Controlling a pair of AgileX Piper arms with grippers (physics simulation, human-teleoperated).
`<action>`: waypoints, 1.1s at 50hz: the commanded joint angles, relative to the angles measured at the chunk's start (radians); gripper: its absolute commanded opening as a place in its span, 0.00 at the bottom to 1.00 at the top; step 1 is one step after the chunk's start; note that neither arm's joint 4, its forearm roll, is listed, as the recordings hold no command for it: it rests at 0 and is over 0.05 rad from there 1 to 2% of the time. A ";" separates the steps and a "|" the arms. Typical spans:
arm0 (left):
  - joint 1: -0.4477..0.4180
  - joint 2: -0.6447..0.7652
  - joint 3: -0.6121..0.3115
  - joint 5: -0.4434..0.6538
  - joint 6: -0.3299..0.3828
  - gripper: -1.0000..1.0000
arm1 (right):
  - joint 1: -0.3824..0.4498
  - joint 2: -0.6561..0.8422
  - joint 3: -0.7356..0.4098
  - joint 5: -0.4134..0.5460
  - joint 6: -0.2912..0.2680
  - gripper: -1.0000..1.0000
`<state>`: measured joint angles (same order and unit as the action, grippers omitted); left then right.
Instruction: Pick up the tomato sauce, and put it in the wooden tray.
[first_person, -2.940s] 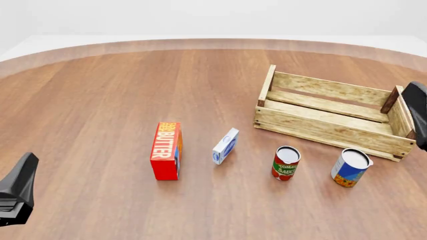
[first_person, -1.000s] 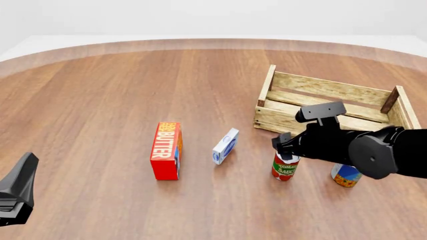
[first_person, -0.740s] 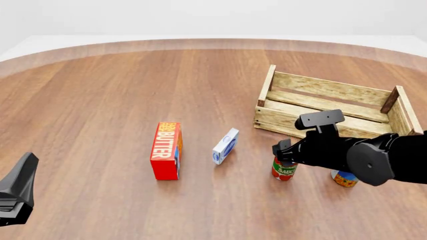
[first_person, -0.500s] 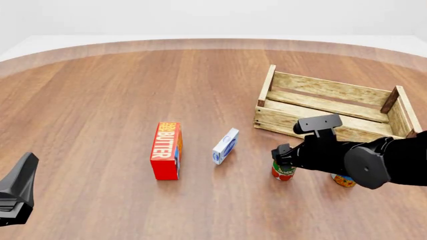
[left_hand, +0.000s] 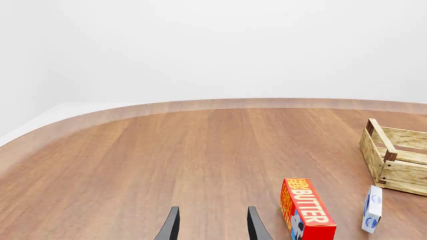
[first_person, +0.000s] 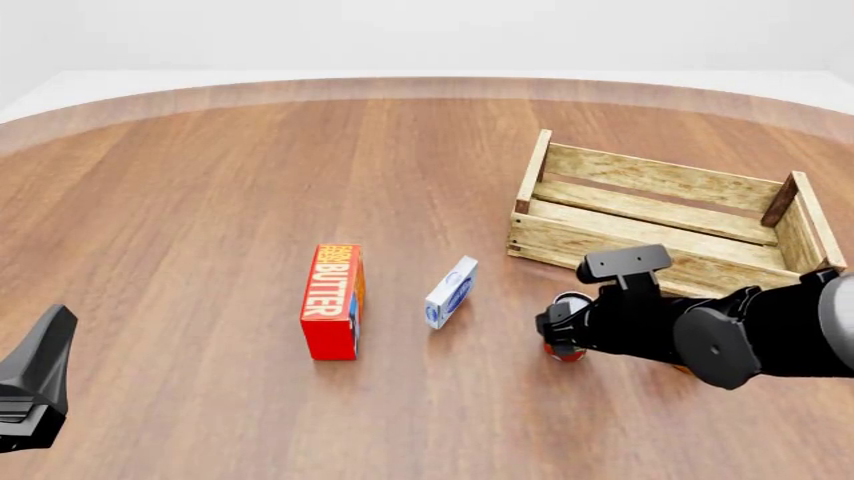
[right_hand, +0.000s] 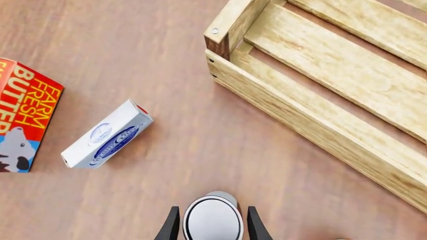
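The tomato sauce can (first_person: 569, 299) stands upright on the table in front of the wooden tray (first_person: 558, 240), mostly hidden by my right arm. In the right wrist view its silver top (right_hand: 213, 219) sits between the two fingers. My right gripper (first_person: 565, 333) is open and lowered around the can, with a thin gap on each side (right_hand: 213, 211). The wooden tray (right_hand: 313, 85) lies just beyond the can and holds nothing. My left gripper (first_person: 32, 385) is open and empty at the near left, far from the can; its fingers (left_hand: 173, 226) show in the left wrist view.
A red butter box (first_person: 332, 300) stands left of centre, and also shows in the wrist views (right_hand: 23, 112) (left_hand: 307, 207). A small white-and-blue carton (first_person: 451, 292) (right_hand: 107, 135) lies between it and the can. The larger can is hidden behind my right arm.
My right arm swung in from the right and lowered over the tomato sauce can, so its fingers now straddle it. The left arm has not moved.
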<state>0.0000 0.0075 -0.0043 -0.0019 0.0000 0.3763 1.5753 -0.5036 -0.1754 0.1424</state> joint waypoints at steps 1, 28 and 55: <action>0.000 0.000 0.000 0.000 0.000 1.00 | 0.006 0.026 0.004 -0.016 0.008 1.00; 0.000 0.000 0.000 0.000 0.000 1.00 | 0.012 -0.066 -0.034 0.082 -0.014 0.00; 0.000 0.000 0.000 0.000 0.000 1.00 | -0.147 -0.348 -0.408 0.547 -0.182 0.00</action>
<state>0.0000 0.0075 -0.0043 -0.0019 0.0000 0.3029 1.2828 -0.7502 0.2230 -0.0047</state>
